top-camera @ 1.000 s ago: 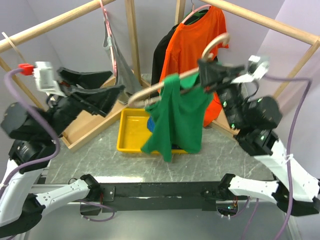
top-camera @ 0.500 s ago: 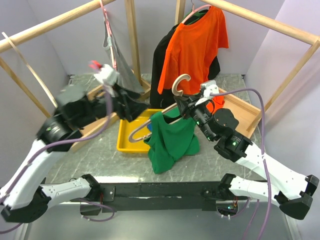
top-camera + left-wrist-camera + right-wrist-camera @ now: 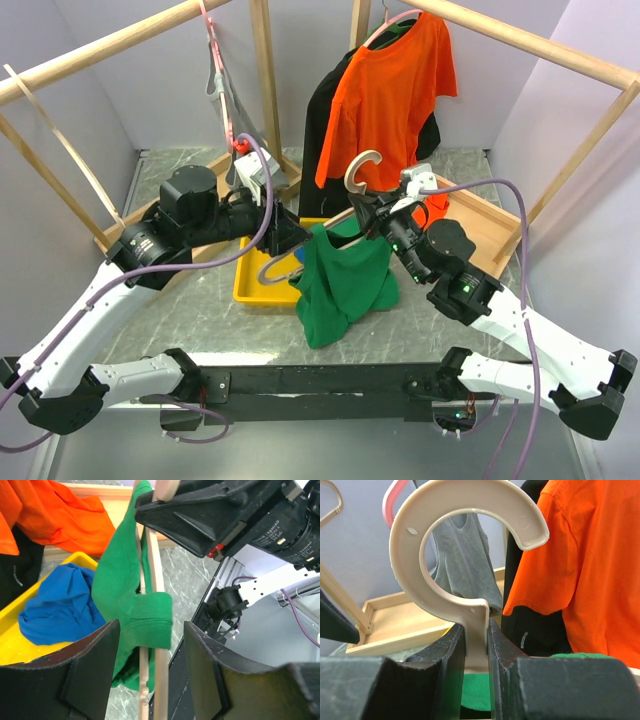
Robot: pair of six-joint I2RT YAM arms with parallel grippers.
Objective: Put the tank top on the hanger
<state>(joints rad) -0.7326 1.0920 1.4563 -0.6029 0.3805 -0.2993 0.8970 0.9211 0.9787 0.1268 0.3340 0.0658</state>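
The pale wooden hanger (image 3: pixel 362 172) hangs in the air over the table's middle, hook up. My right gripper (image 3: pixel 378 216) is shut on its neck just below the hook (image 3: pixel 420 540). The green tank top (image 3: pixel 345 285) is draped over the hanger's middle and right part, and its bare left arm (image 3: pixel 272 268) sticks out. My left gripper (image 3: pixel 290 236) is open at that left end. In the left wrist view the hanger bars (image 3: pixel 159 680) and a green strap (image 3: pixel 145 620) lie between the spread fingers (image 3: pixel 92 665), with no contact visible.
A yellow tray (image 3: pixel 255 272) sits below the hanger and holds a blue garment (image 3: pixel 60 610). An orange T-shirt (image 3: pixel 395 90) and a grey tank top (image 3: pixel 238 115) on a pink hanger hang from the wooden frame behind. Wooden trays lie at the back left and right.
The right arm lowered the hanger and green top, then stayed still. The left arm swung in from the far left to the hanger's bare left end, jaws open.
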